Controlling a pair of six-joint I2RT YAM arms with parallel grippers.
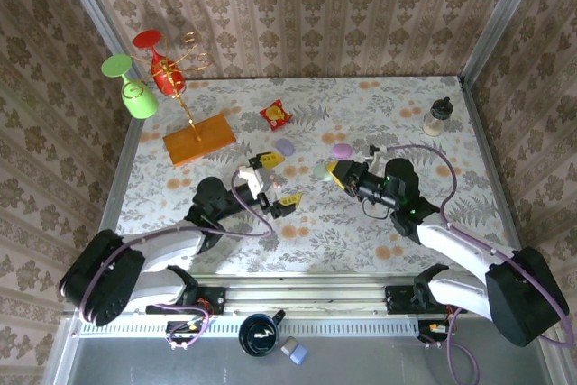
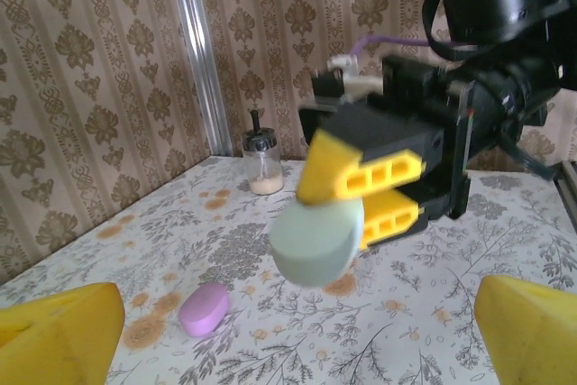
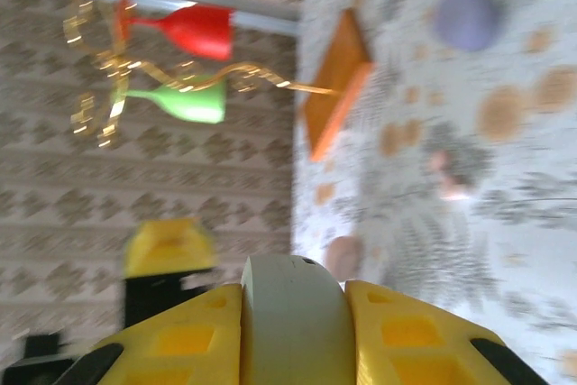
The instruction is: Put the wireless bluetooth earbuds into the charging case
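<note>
You are holding the pale green charging case [image 2: 317, 241] in the right gripper [image 1: 332, 171]. Its jaws are pinching narrowly across the case's two broad faces and carrying it lifted off the worktop [image 1: 361, 241]. The case is looking shut, and I cannot tell whether any earbuds are sitting inside it. Just left of the case, the left gripper [image 1: 279, 179] is standing wide and holding nothing, its fingers pointing toward the case's free end.

To my eye you are setting up to open the lid. Try bringing the left gripper in level with the rim and taking the exposed half alone, while the right grip is doing the bracing. The shell is looking smooth and could be slipping if you pull at an angle.

Beyond the case, a pink case [image 1: 342, 150] and a lilac case [image 1: 286, 146] are lying near. A snack packet [image 1: 275, 114] and a wooden stand [image 1: 198, 139] are sitting farther beyond and left. The side of the case nearest you is offering more room for swinging.
</note>
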